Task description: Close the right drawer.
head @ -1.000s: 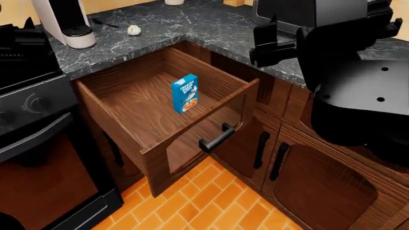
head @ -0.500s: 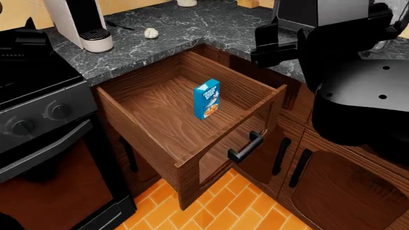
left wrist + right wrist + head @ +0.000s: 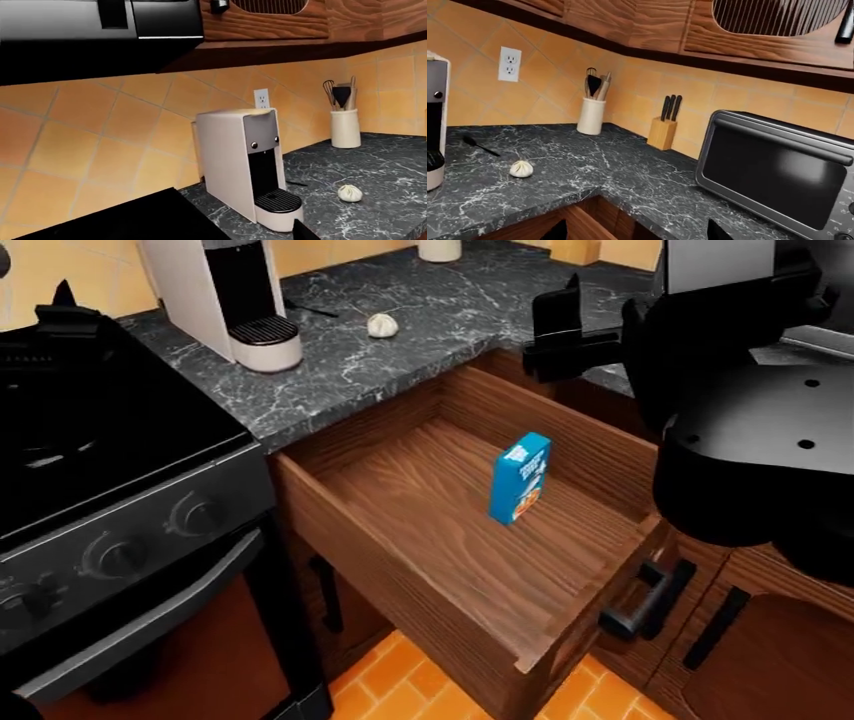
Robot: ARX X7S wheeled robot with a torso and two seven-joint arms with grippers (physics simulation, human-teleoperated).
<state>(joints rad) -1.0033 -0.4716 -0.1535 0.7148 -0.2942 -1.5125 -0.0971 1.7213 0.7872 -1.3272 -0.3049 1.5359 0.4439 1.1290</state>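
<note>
The right drawer [image 3: 400, 575] of reddish-brown wood stands pulled far out below the dark marble counter [image 3: 387, 360]. A blue box [image 3: 519, 478] stands upright inside it. Its black bar handle [image 3: 650, 598] shows at the front, lower right. My right gripper [image 3: 554, 320] hovers open above the counter's corner behind the drawer; its fingertips [image 3: 717, 231] are wide apart in the right wrist view. My left gripper [image 3: 40, 300] is up over the stove, far from the drawer. In the left wrist view only one fingertip [image 3: 303, 233] shows, far off centre.
A black stove [image 3: 94, 440] adjoins the drawer's left side. A white coffee machine [image 3: 227, 290] and a small white bulb [image 3: 382, 325] sit on the counter. A toaster oven [image 3: 774, 170], knife block [image 3: 664, 132] and utensil crock [image 3: 592, 116] stand further back. A cabinet door handle [image 3: 714, 625] is at lower right.
The head view has shifted, so the stove fills more of the left and the drawer sits further right and lower. The drawer stays open. Both grippers keep their pose.
</note>
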